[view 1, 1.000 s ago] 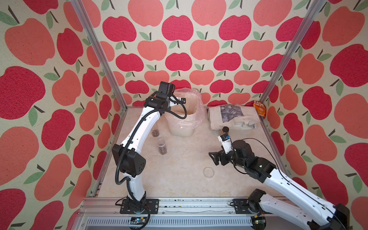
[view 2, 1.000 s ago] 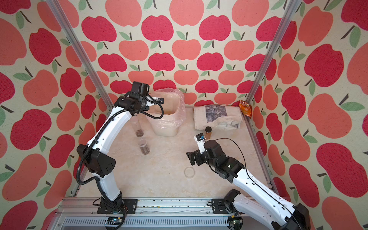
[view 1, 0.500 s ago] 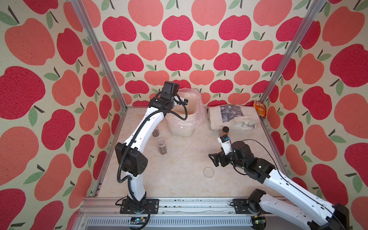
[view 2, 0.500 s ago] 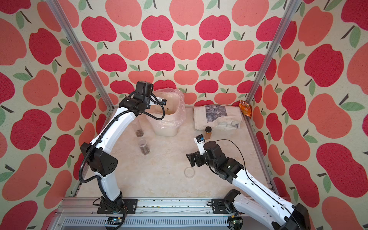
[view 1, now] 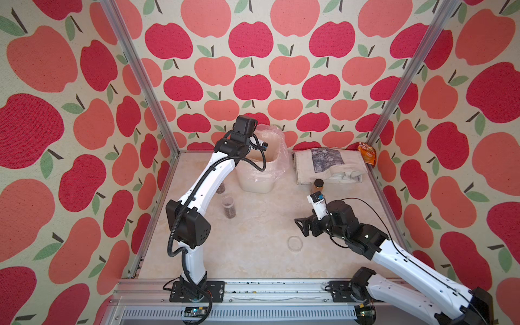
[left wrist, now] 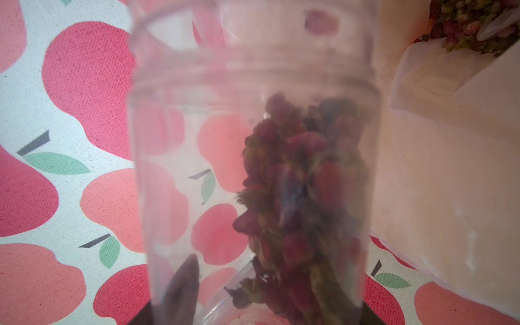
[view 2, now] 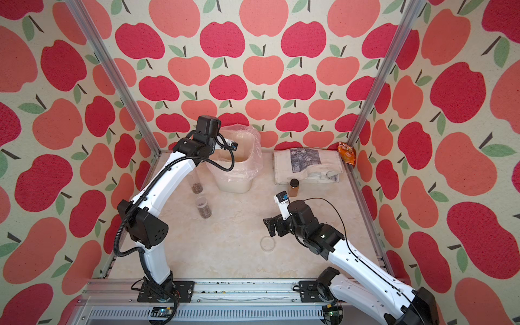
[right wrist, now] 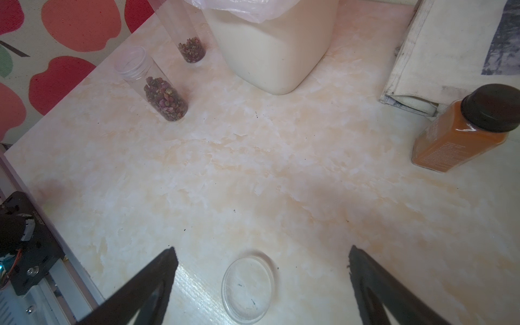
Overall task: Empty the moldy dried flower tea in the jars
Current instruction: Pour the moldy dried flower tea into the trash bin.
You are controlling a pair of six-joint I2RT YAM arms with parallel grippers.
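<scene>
Left wrist view: the left hand pinches a small clear cylindrical plastic jar near its base, with the threaded mouth pointing away from the camera. The dried flower tea, dark red and green crumbly buds, lies heaped along the jar wall nearest the white plastic bin with a clear liner bag; a loose piece is in the neck by the mouth. More buds show at the edge of this view, apparently inside the bin. In both top views the held jar cannot be made out; the wrist hangs over the bin's mouth at the rear of the pale marbled bench. Two more clear jars stand upright beside the bin, the nearer standing jar and the farther standing jar, each with a layer of tea at the bottom. The right hand is spread wide and empty, hovering above a clear round flat lid on the bench without touching it. An amber jar with a black cap stands well apart and is no part of the job.

Step in hand, as judged: pouring, barely begun for this jar. To do it well, roll the wrist until the mouth sits below the base and inside the liner's rim, then rock gently so that clumped buds loosen. Keep the pinch firm; the smooth wall may slip.
</scene>
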